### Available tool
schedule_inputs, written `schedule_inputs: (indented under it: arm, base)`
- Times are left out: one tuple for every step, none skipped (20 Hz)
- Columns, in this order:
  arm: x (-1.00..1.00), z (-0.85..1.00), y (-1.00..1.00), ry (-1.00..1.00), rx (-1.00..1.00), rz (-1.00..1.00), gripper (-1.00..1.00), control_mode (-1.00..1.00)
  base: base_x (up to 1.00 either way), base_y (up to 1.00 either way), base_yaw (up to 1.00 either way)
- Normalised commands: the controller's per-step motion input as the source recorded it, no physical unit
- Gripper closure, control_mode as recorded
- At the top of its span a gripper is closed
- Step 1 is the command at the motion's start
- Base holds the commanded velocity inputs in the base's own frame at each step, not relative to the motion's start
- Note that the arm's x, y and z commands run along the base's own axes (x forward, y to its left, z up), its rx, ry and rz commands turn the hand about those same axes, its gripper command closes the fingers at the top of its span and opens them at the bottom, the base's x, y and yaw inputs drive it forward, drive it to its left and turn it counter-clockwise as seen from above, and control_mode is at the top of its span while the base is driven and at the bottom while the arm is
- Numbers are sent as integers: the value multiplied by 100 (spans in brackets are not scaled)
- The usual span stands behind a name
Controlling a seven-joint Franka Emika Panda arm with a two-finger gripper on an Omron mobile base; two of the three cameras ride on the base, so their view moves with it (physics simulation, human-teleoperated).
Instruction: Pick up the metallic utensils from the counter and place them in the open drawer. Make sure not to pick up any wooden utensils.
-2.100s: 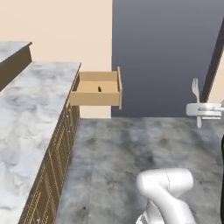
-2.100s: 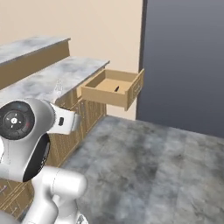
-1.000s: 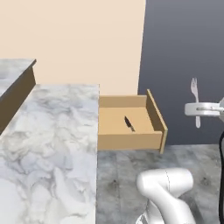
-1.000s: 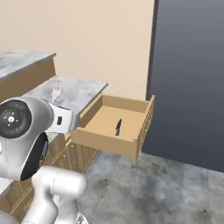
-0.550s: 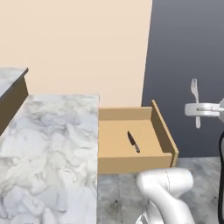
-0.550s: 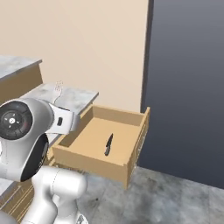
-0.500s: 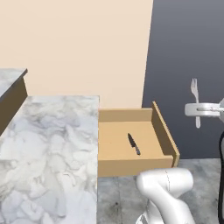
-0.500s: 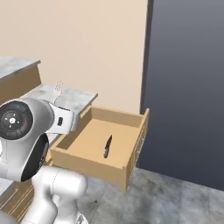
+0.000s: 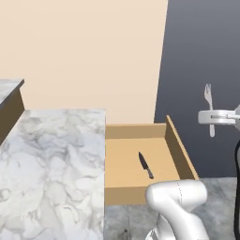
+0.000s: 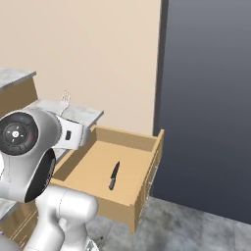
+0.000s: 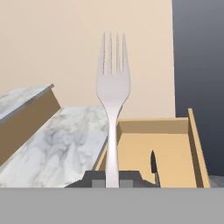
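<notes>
Fig.: end effector clenched on the lower handle of the fork, tines pointing up; in the left base view the fork hangs in air to the right of the open drawer, well above floor level, not over the drawer box. The knife lies flat on the drawer floor, roughly mid-box, blade pointing toward the far wall; seen also from the right base view. The counter w/ marble top sits to the left of the drawer, touching its left side. Judged stage: one metallic utensil stowed, fork in transit, drop-off pending. Risks, as judgement only: (1) release while the fork is off to the right of the box → it falls to the floor, past the drawer's right wall; (2) grip is low on a thin, smooth handle, so the fork may pivot or slip betw. the fingers during a swing; (3) descending w/ the fork upright could catch the handle end on the drawer rim or front panel; (4) dropping from height may bounce the fork out of the shallow box or onto the knife. Wooden spoons can't be located from these views.
</notes>
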Motion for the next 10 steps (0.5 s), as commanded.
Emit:
schedule_inputs:
  arm:
    - [0,0,0,0,0,0,100,100]
    - [0,0,0,0,0,0,100,100]
    - [0,0,0,0,0,0,100,100]
    - [0,0,0,0,0,0,100,100]
    - [0,0,0,0,0,0,100,100]
    - [0,0,0,0,0,0,100,100]
    - [0,0,0,0,0,0,100,100]
    - [0,0,0,0,0,0,100,100]
    - [0,0,0,0,0,0,100,100]
    - [0,0,0,0,0,0,100,100]
  base:
    - [-31,1,0]
    - [-41,1,0]
    - [-44,0,0]
    - [-43,0,0]
    - [-39,2,0]
    - [-26,1,0]
    - [-6,5,0]
    - [0,6,0]
    - [0,4,0]
    - [0,0,0]
